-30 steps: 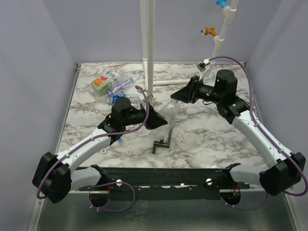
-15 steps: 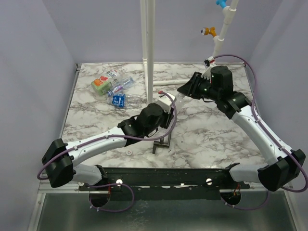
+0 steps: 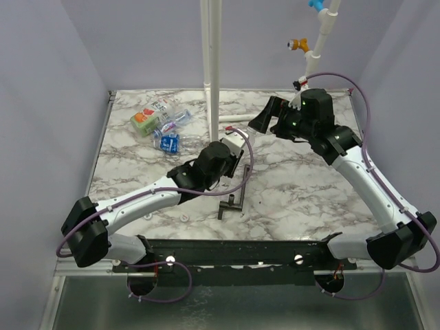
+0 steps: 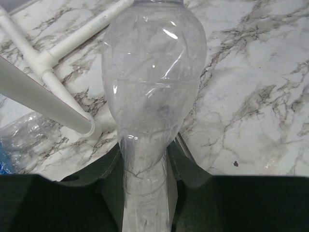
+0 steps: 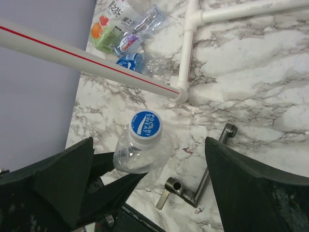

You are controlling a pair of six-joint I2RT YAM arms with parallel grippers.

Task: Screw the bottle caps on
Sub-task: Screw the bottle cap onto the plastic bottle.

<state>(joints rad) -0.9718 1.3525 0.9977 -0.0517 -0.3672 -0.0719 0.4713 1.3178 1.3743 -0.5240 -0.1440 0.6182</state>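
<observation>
My left gripper (image 4: 145, 193) is shut on the lower part of a clear bottle (image 4: 152, 92) and holds it up over the middle of the table. A blue and white bottle cap (image 5: 146, 127) sits on that bottle's (image 5: 142, 154) neck. My right gripper (image 5: 148, 145) is open above it, its fingers (image 5: 63, 179) spread wide on either side and touching neither cap nor bottle. From the top camera the right gripper (image 3: 265, 122) hangs just behind the left gripper (image 3: 234, 152). More bottles (image 3: 159, 124) lie at the back left.
A tall white pipe (image 3: 213, 69) rises behind the grippers from a pipe base (image 5: 190, 43) on the table. A black T-shaped tool (image 3: 234, 198) lies in front of the held bottle. A tiny white cap (image 3: 185, 216) lies by the left arm.
The left arm has turned its gripper, keeping the bottle near the middle. The right gripper was at the bottle's top, then opened wide and drew back a little.
</observation>
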